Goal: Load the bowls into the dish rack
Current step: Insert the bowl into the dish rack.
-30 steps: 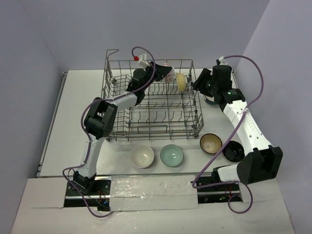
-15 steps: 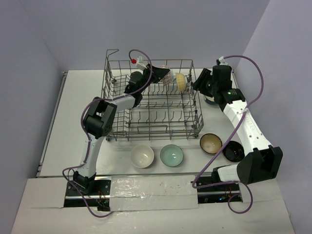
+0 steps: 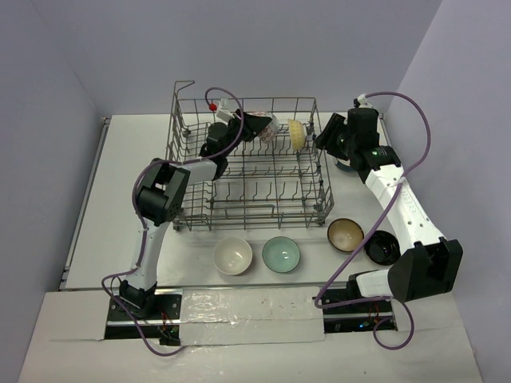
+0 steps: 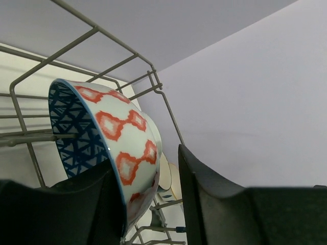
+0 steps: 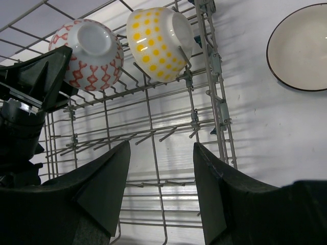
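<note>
Patterned bowl point(image 4: 125, 138) stands in the far rack point(image 3: 321, 171) beside a dotted bowl point(image 5: 156, 43), between the left gripper's point(image 4: 145, 163) parted fingers. Right gripper point(image 5: 161, 148) gapes empty.

No legible text — no labels anywhere.

You had the red-diamond bowl point(image 4: 127, 148) showing blue triangles inside, the yellow-dotted bowl point(image 5: 158, 43) cream, the dish rack point(image 3: 247, 171) grey.
</note>
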